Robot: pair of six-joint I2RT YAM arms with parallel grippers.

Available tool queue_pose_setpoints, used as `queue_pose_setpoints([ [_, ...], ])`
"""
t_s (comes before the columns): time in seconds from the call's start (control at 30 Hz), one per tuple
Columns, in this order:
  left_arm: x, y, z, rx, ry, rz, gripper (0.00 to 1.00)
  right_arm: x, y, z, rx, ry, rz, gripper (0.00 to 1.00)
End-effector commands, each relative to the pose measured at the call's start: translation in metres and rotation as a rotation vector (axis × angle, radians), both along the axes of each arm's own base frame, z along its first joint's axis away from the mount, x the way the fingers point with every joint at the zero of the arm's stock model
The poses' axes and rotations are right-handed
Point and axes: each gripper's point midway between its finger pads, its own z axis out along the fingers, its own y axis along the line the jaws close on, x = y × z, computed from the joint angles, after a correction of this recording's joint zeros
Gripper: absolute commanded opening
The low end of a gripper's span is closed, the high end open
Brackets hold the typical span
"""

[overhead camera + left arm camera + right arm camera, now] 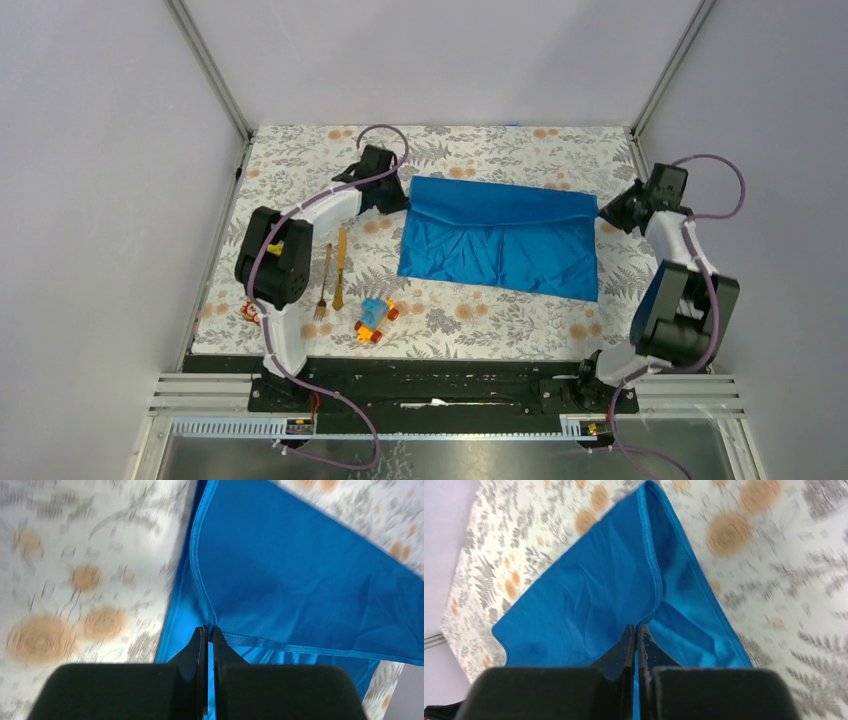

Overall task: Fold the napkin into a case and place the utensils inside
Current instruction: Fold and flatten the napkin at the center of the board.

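Left claw: the left gripper (209, 630) is above the table at the left corner of the napkin's flap, jaws pinched almost together, with the hemmed edge running in between them and blue cloth showing in the slit.
Right claw: the right gripper (636, 628) is at the right corner of the flap, jaws just as tight, clamped on the hem where two layers of cloth meet.
Napkin: it lies folded into a wide band, right of centre on the table (480, 310). The flap's free edge is held at both ends and the near edge lies flat on the floral cover.
Fork: the fork (324, 283) lies left of the napkin, beside the left arm, tines toward the near edge.
Knife: the knife (340, 268) is just right of the fork and parallel to it, clear of the cloth.
Car: a toy car (375, 320) sits near the front edge, just right of the knife's near end.
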Motion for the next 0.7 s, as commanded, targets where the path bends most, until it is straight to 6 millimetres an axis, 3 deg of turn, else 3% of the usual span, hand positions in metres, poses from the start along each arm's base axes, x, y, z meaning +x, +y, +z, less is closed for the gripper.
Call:
queue_pose_setpoints([
  [0.0, -0.048, 0.006, -0.002, -0.025, 0.100, -0.053, 0.00, -0.057, 0.003, -0.023, -0.081, 0.096, -0.024, 0.00],
  [0.17, -0.083, 0.008, -0.018, -0.037, 0.167, -0.083, 0.00, -0.093, 0.011, -0.043, -0.100, 0.134, -0.014, 0.00],
  [0.4, -0.113, -0.001, -0.001, -0.031, 0.142, -0.140, 0.00, -0.114, 0.000, -0.055, -0.174, 0.199, -0.050, 0.00],
  [0.53, -0.132, -0.005, -0.007, -0.016, 0.158, -0.159, 0.00, -0.125, -0.006, -0.060, -0.196, 0.244, -0.087, 0.00],
  [0.67, -0.145, -0.007, -0.010, -0.012, 0.178, -0.176, 0.00, -0.130, -0.007, -0.050, -0.215, 0.221, -0.107, 0.00],
])
